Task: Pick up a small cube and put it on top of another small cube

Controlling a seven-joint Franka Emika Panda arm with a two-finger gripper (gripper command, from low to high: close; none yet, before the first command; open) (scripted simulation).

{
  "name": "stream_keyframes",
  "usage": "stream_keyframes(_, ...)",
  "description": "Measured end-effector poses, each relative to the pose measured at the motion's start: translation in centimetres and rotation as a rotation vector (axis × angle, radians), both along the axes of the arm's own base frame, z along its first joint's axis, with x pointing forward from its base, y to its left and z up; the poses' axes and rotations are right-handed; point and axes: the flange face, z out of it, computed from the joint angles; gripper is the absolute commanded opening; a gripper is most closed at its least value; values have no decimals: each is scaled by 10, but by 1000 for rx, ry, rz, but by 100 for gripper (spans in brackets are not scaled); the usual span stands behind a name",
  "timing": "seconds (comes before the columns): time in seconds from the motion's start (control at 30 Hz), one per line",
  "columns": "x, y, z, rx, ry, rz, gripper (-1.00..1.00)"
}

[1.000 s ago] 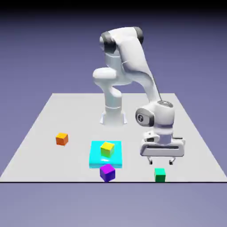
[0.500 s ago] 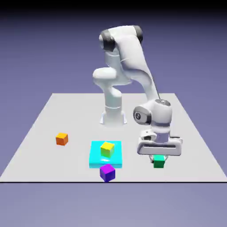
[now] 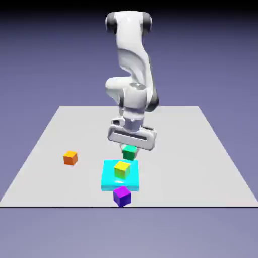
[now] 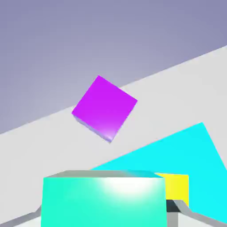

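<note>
- We see smooth, plain surfaces throughout: the green cube (image 3: pixel 129 153) has flat faces and crisp edges, with a bright, glossy highlight in the hand view.
- Beyond the claw (image 3: pixel 129 149), toward the camera, we see a flat, square-cornered cyan slab (image 3: pixel 107 176) with a slight sheen, lying on the matt pale grey counter (image 3: pixel 191 151).
- The arm (image 3: pixel 132 45) above the claw has rounded, shiny white shells with dark grey joint caps.
- We find the claw closed in on the green cube, its fingers gripping opposite sides, parted only by the cube's width.
- The task's green cube is between the claw's fingers, held up off the counter; in the hand view it looms large at the bottom edge and hides most of the fingertips.
- We see the yellow cube (image 3: pixel 122 170) sitting on the slab, lower than the claw and near it, partly hidden behind the green cube in the hand view.
- The purple cube (image 3: pixel 122 197) is on the counter, farther from the claw, past the slab on the camera's side.
- The orange cube (image 3: pixel 70 158) lies on the counter, well apart from the claw toward the exterior view's left.
- We count four small cubes, one of each colour, one slab and one claw.
</note>
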Motion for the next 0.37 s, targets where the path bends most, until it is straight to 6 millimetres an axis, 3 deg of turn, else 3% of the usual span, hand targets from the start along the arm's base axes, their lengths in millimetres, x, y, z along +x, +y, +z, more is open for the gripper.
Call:
stream_keyframes(0.07, -4, -3, 1, 6, -1, -9, -100)
stream_keyframes(0.27, 4, -8, -60, 4, -1, -11, -100)
stream_keyframes(0.3, 4, -8, -68, 6, -1, -10, 100)
stream_keyframes(0.37, 4, -8, -68, 6, 0, -10, 100)
